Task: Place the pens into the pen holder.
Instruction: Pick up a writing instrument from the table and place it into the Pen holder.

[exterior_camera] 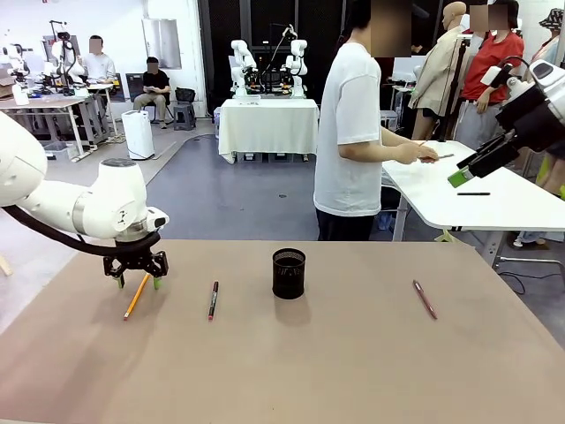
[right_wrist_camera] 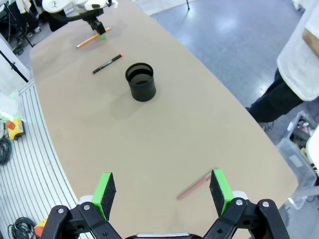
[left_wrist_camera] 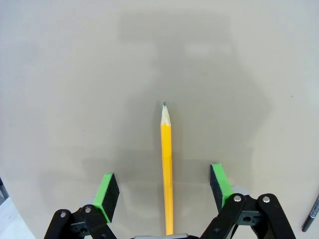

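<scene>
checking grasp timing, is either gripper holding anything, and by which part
Nothing held. The left gripper is open astride the orange-yellow wooden pencil, pads clear of it; the right gripper is open and empty.

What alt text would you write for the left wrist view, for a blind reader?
A yellow pencil lies on the plain tan table, tip pointing away, centred between the left arm's open jaws. Their green pads stand on either side, not touching it. The end of a dark pen shows at the lower right edge.

Yellow pencil [exterior_camera: 136,297], black marker, red pen [exterior_camera: 213,299] flat beside upright black holder [exterior_camera: 289,273].
</scene>
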`<state>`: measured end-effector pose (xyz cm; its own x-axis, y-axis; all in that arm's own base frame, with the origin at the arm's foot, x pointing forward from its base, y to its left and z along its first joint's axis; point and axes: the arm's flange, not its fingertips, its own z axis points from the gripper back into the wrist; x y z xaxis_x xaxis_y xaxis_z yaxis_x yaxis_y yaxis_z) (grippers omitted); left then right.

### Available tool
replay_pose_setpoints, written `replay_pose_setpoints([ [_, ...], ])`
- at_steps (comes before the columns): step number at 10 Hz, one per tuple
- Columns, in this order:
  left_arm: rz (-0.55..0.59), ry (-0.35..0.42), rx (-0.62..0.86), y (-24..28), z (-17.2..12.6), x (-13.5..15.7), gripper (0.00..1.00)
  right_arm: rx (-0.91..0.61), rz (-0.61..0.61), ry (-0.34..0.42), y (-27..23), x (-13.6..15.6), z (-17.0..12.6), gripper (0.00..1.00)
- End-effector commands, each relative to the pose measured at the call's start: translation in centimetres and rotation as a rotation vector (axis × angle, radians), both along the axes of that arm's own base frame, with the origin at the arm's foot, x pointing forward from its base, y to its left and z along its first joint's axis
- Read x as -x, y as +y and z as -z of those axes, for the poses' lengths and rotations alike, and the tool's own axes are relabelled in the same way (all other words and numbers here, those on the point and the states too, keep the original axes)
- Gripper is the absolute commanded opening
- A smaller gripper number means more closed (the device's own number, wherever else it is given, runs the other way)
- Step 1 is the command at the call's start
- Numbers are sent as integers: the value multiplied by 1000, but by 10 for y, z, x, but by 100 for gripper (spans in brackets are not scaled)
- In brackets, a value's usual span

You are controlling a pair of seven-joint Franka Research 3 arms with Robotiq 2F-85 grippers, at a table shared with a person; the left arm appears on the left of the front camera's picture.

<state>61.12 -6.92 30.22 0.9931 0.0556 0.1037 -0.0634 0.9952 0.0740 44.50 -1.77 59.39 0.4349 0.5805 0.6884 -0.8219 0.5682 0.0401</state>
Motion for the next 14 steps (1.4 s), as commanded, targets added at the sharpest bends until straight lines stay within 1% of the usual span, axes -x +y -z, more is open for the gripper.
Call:
replay_pose_setpoints([
  [1, 19, -3, 26, 3, -2, -4, 56, -31, -10, -13, 0, -2, -1, 100],
  [3, 17, -7, 35, 4, -5, -2, 18, -31, -10, -13, 0, -2, -1, 100],
  [4, 18, 2, 43, 6, -6, -3, 0, -31, -10, -13, 0, -2, -1, 100],
  [9, 18, 31, 84, 12, -6, 0, 0, -31, -10, -13, 0, -2, -1, 100],
  [10, 81, 34, 130, 12, -10, 2, 0, -31, -10, -13, 0, -2, -1, 100],
  [12, 143, 10, 226, 13, -32, 12, 0, -31, -10, -13, 0, -2, -1, 100],
  [13, 133, 27, 256, 13, -47, 14, 0, -31, -10, -13, 0, -2, -1, 100],
  [14, 223, -15, 371, 14, -68, 18, 0, -31, -10, -13, 0, -2, -1, 100],
])
